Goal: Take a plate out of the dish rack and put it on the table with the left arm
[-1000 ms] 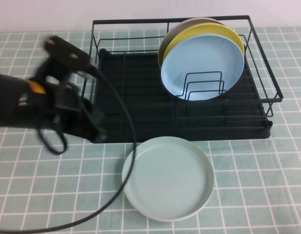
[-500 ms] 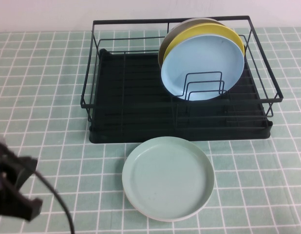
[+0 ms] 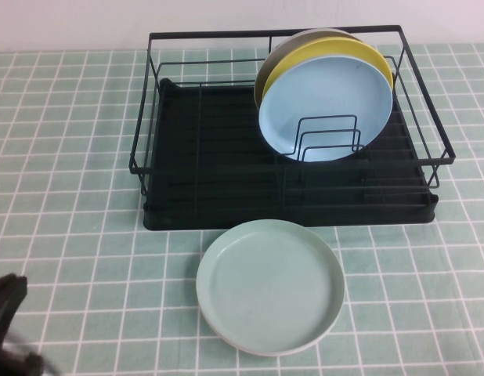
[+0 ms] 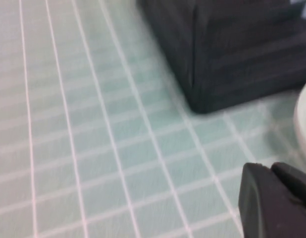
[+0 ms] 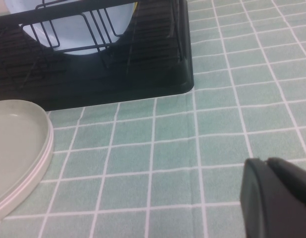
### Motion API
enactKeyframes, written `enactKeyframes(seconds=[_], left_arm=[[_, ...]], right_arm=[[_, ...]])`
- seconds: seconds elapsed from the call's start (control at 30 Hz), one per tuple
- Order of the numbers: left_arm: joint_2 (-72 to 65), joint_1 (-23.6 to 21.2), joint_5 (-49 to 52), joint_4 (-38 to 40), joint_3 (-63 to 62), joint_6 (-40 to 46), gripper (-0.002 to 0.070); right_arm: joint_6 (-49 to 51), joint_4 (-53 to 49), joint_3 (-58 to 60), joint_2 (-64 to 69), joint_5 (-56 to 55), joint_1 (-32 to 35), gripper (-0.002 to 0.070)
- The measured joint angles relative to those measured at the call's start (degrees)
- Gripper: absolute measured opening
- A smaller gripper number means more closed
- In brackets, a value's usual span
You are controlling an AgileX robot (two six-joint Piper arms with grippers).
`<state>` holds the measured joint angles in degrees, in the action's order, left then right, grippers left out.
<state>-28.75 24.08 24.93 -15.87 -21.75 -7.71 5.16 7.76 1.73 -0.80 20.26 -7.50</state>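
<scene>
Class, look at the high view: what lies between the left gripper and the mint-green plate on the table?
Only bare tiled table. The left gripper sits at the lower left edge, the plate lies flat before the dish rack. The right gripper shows only in its wrist view.

Bright, even, soft-shadowed light throughout; the left wrist view is heavily motion-blurred, the other views sharp.

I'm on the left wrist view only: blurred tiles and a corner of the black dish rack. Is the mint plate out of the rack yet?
Observer: Yes. The mint-green plate lies flat on the table, just in front of the dish rack.
Operator: Anything left in the rack?
Observer: A sky-blue plate stands upright in the dividers, a yellow plate behind it.
Operator: Where are the arms?
Observer: The left gripper is at the high view's lower-left corner, apart from the plate. The right gripper shows only in its own wrist view.
</scene>
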Motion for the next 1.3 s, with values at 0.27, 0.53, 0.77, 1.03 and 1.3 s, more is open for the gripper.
enactKeyframes(seconds=[0.27, 0.53, 0.77, 1.03, 1.3], left_arm=[[21.39, -9.51, -12.92, 10.36, 18.65, 4.17, -0.0001], [29.25, -15.86, -9.51, 14.2, 23.1, 9.83, -0.0001], [29.25, -16.03, -5.26, 14.37, 23.1, 10.03, -0.0001], [29.25, -16.03, -5.21, 14.37, 23.1, 10.14, -0.0001], [29.25, -16.03, -5.21, 14.37, 23.1, 10.14, -0.0001]], right_arm=[[0.0, 0.0, 0.0, 0.0, 0.0, 0.0, -0.0018], [0.0, 0.0, 0.0, 0.0, 0.1, 0.0, -0.0018], [0.0, 0.0, 0.0, 0.0, 0.1, 0.0, -0.0018], [0.0, 0.1, 0.0, 0.0, 0.1, 0.0, -0.0018], [0.0, 0.1, 0.0, 0.0, 0.1, 0.0, -0.0018]])
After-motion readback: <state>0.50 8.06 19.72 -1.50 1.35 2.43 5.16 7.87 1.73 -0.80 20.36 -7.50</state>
